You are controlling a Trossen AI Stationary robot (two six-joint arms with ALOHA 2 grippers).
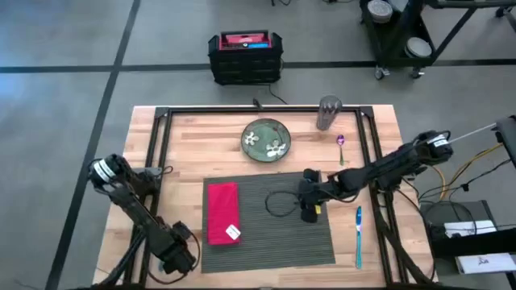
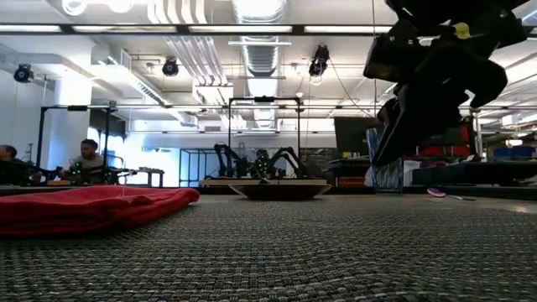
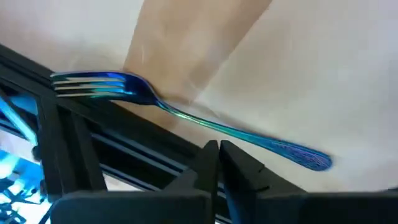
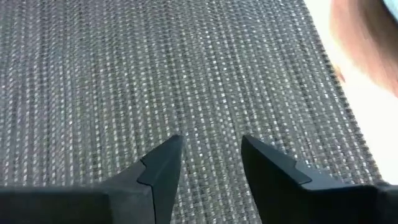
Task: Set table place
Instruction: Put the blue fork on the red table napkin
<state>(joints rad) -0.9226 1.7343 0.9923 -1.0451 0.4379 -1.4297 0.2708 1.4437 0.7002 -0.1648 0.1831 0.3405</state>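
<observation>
High view: plate (image 1: 266, 138) w/ white bits (unclear)

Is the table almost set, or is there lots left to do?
Lots left. Only the napkin lies on the placemat. The plate, cup, spoon and knife sit off it. The right claw hovers open and empty over the mat; the left claw is shut beside the fork.
</observation>
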